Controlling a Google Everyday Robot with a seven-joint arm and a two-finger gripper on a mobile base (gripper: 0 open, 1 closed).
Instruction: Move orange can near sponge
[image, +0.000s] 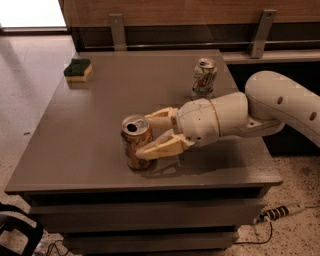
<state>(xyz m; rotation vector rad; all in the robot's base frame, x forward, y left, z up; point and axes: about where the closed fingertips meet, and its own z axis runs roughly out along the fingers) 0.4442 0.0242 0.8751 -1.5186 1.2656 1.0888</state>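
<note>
Lower centre: smooth cream gripper (143, 135), jaws closing on cylindrical metal orange can (133, 146); blocky sponge (78, 70) upper left on matte grey desk (100, 107).

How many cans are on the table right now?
2. The orange can stands near the front edge, with the pincer right beside it. The white and green can stands at the back right. None seems hidden.
</note>
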